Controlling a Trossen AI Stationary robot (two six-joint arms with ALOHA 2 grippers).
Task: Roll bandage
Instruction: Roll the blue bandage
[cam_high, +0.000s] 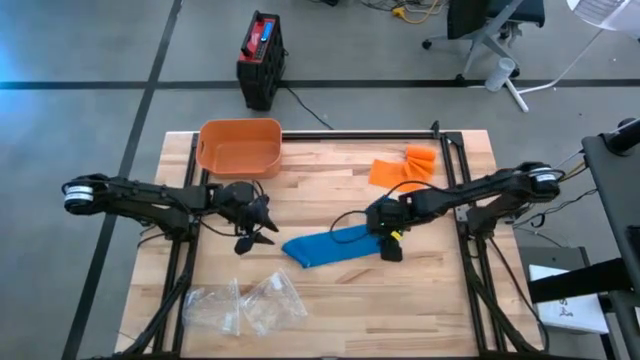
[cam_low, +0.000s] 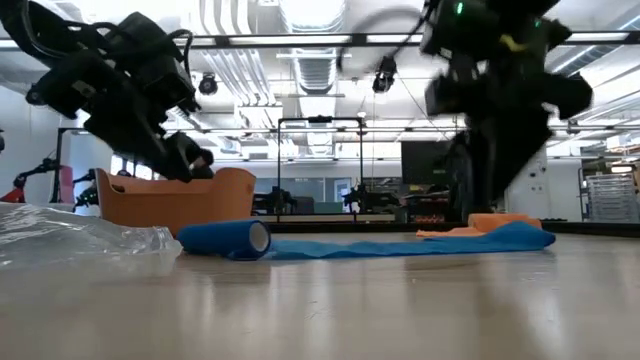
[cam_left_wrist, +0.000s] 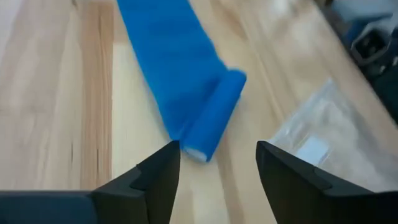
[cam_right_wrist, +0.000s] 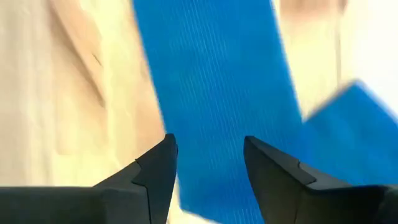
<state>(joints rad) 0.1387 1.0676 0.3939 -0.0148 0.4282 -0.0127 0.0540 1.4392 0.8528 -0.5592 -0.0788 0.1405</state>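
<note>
Blue bandage (cam_high: 335, 245) lies flat on the tabletop (cam_high: 430, 290), roughly centre, partly rolled: the rolled end (cam_left_wrist: 214, 115) points toward the left arm, and the loose strip (cam_right_wrist: 217, 93) runs out toward the right arm.

Left gripper (cam_high: 258, 232) sits just beside the rolled end, off the tabletop surface in the low view. Fingers (cam_left_wrist: 158, 177) are apart, nothing between them; the roll shows just ahead of the gap, not touched.

Right gripper (cam_high: 391, 243) is at the far end of the strip, over the unrolled part. Fingers (cam_right_wrist: 155, 168) are spread with blue fabric visible through the gap (can't tell whether the tips press on the fabric or hang above it). Not gripping anything that I can see.

Other stuff on the tabletop:
- orange bin (cam_high: 238, 147) at the back left, well apart from the bandage
- orange bandage (cam_high: 403, 167), loose and crumpled, back right
- clear plastic bags (cam_high: 245, 305) at the front left, near the rolled end

On the floor behind the tabletop: a black and red box (cam_high: 261, 58), and an office chair (cam_high: 490, 35).
</note>
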